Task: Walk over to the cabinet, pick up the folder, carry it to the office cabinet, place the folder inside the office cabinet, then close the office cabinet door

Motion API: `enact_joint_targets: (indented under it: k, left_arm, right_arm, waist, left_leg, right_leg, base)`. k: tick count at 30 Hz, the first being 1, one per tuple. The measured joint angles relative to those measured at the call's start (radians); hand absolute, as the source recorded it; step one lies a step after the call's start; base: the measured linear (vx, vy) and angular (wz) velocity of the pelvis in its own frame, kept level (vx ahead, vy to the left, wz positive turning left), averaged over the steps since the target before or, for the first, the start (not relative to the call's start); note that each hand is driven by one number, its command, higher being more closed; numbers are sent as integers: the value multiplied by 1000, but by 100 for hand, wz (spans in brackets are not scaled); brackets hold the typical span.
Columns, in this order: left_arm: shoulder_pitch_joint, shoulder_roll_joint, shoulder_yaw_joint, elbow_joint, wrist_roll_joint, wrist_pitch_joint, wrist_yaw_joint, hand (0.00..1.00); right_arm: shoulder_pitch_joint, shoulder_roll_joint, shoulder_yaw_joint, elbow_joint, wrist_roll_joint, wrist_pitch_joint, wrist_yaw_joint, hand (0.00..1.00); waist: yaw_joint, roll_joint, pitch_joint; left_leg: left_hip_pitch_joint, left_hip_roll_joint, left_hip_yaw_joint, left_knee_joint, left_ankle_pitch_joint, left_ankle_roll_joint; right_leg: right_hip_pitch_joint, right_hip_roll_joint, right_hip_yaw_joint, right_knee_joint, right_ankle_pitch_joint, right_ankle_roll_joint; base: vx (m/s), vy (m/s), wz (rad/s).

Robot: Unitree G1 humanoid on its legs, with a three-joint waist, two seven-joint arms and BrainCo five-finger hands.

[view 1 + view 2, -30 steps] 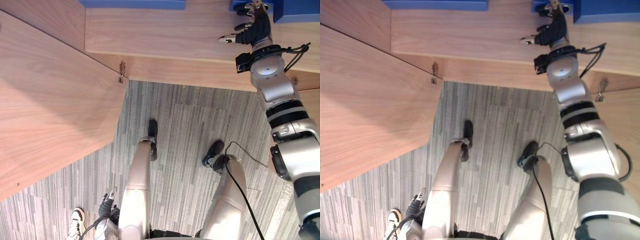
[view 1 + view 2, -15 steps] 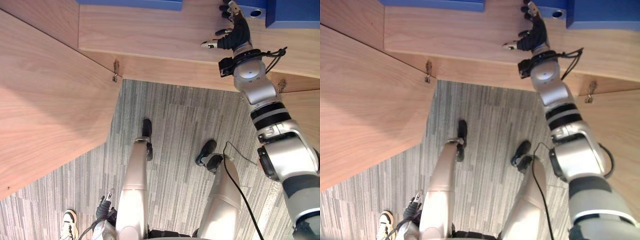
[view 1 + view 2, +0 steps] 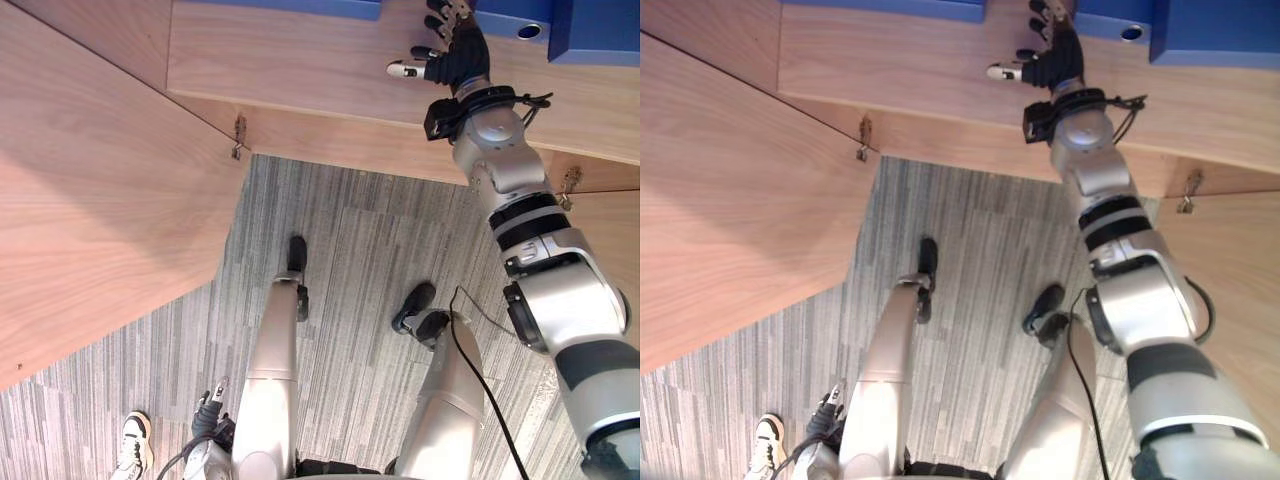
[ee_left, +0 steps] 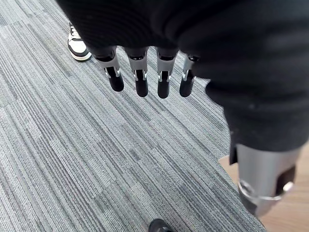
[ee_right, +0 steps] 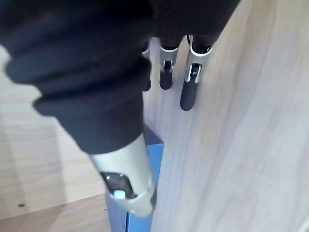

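On the light wooden shelf (image 3: 300,55) of the cabinet, at its far right part, sits the blue folder (image 3: 595,30) with a round hole in its spine. The right hand (image 3: 458,58) is over the shelf, just beside the left end of the folder. Its fingers are straight and spread apart, the thumb (image 3: 402,70) points away to the left, and it grips nothing. Whether the fingertips touch the folder, I cannot tell. From the right wrist view the fingers (image 5: 188,92) reach straight over the wood grain, and a blue edge (image 5: 155,159) shows just behind the thumb.

A second flat blue thing (image 3: 290,8) is further left on the same shelf, well apart from the hand. The big wooden cabinet door (image 3: 100,200) stands open at the left on a small metal hinge (image 3: 240,135); a second hinge (image 3: 571,181) shows at the right.

Below is the grey striped carpet (image 3: 350,250). The left hand (image 3: 212,412) hangs low beside the robot, its fingers (image 4: 141,79) straight and relaxed above the carpet, holding nothing. Near it stands a person's white and black shoe (image 4: 77,42).
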Motion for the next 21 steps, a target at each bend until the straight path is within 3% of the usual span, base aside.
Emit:
enact_joint_targets:
  k: [12, 21]
  left_arm:
    - [-10, -4, -1, -20, 0, 0, 7, 0]
    - [-11, -25, -23, -19, -5, 1, 26, 0]
  right_arm:
    - [-123, -12, -28, 107, 80, -12, -109, 0]
    - [-209, -106, 29, 168, 107, -42, -169, 0]
  waist:
    - [38, 7, -5]
    - [88, 50, -30]
  left_leg:
    - [-68, -23, -11, 30, 7, -1]
    - [-131, -47, -18, 35, 20, 1]
  right_leg:
    - [-67, -33, 2, 61, -18, -9]
    - [-152, -55, 21, 118, -38, -7]
  base:
    - [27, -6, 7]
    - [63, -32, 8]
